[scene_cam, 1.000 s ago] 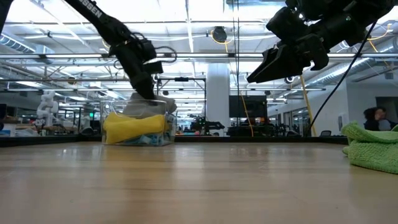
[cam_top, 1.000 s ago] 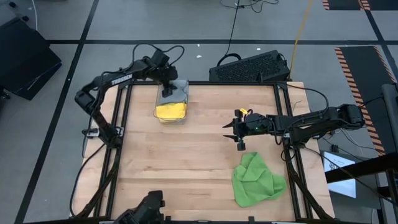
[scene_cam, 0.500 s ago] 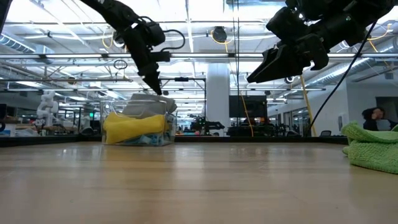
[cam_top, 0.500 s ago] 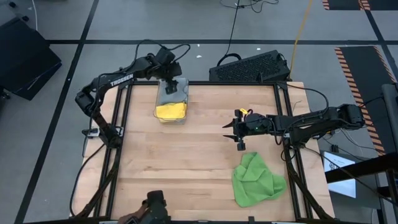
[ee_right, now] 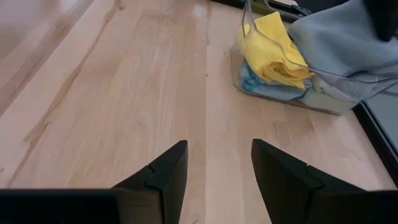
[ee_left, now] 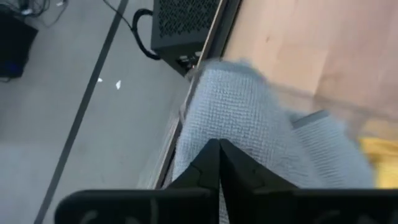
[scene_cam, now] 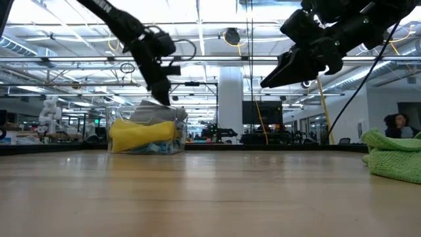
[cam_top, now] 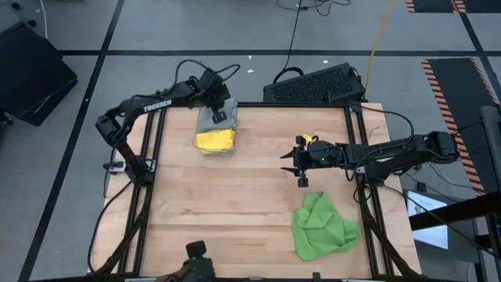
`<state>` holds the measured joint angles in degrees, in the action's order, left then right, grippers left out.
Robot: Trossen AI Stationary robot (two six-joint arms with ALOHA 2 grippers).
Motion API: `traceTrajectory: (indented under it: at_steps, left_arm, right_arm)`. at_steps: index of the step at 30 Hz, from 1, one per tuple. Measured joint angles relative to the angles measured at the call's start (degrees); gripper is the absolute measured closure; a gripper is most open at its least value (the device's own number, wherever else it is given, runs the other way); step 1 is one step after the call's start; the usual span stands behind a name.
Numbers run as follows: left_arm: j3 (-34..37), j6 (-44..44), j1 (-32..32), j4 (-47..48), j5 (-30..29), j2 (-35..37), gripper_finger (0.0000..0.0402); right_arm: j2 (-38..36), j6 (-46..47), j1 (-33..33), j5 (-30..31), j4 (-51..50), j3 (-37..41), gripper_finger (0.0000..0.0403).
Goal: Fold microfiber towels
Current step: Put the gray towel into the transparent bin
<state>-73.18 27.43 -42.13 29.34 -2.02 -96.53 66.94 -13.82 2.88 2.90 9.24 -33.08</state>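
Fingers of the left gripper, open a second ago, are now pinching the grey towel in the clear bin, readying a lift; the right gripper is hovering half-open, empty, near the green towel.

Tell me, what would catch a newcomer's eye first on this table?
Probably the clear plastic bin at the table's far left, stuffed with a yellow towel and a grey towel, where the left gripper has its jaws shut above the grey one. Next, the bright green towel lying crumpled near the front right corner. The right gripper hovers over bare wood mid-table, jaws open and empty.
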Motion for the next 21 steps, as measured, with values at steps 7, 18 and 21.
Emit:
traceTrajectory:
  at_steps: [7, 18, 21]
  left_arm:
    - [9.0, -2.1, -2.5, -9.5, 2.3, 0.0, 0.0377]
    - [14.3, -0.4, -2.8, -17.2, 2.9, 0.1, 0.0387]
    - [12.5, -0.6, -2.7, -14.9, 1.7, 3.0, 0.0387]
  right_arm:
    - [0.0, 0.5, 0.1, 0.0, 0.5, 0.0, 0.0234]
    - [0.0, 0.7, 0.2, 0.0, 3.8, 0.0, 0.0234]
    - [0.0, 1.0, 0.2, 0.0, 3.8, 0.0, 0.0234]
